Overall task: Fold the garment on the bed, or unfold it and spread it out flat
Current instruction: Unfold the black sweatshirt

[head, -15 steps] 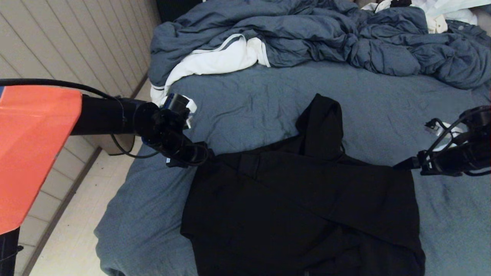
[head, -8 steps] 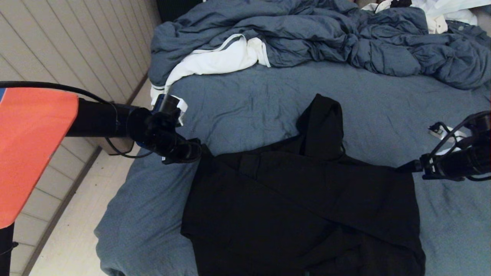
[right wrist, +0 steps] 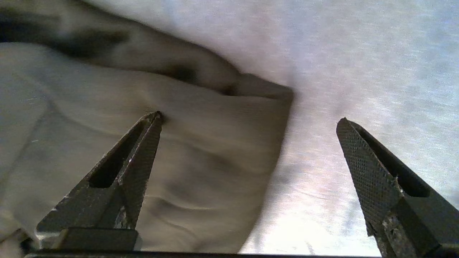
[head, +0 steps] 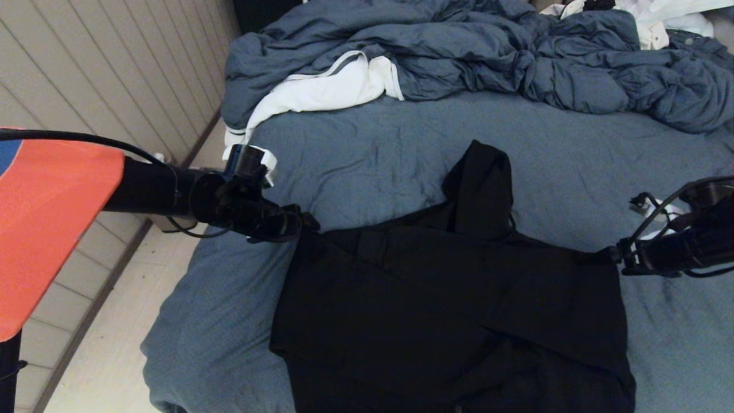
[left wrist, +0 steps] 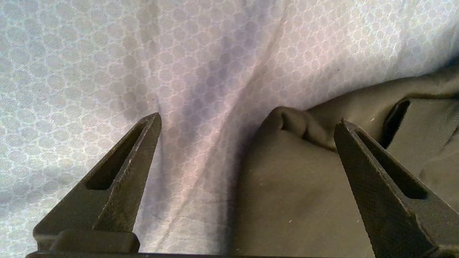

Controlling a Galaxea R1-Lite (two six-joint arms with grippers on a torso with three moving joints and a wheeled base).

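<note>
The black garment (head: pixel 453 310) lies on the blue-grey bed (head: pixel 367 155), sleeves folded across its body and hood pointing to the far side. My left gripper (head: pixel 307 222) hovers open at the garment's far left corner; in the left wrist view that corner (left wrist: pixel 304 186) lies between the spread fingers (left wrist: pixel 136 161), straddling the edge. My right gripper (head: pixel 612 253) stands open at the far right corner. In the right wrist view the garment's edge (right wrist: pixel 200 157) runs between its two fingers (right wrist: pixel 362 161), nothing pinched.
A rumpled blue-grey duvet (head: pixel 487 51) is heaped along the far side of the bed, with a white cloth (head: pixel 321 92) at its left end. The bed's left edge drops to a pale floor (head: pixel 114 355) beside a panelled wall (head: pixel 103 69).
Both grippers have opened a little wider. The left gripper pulled back leftward, then levelled at the garment's corner. The right gripper drifted right, then came back lower beside the right corner. The garment has not moved.
</note>
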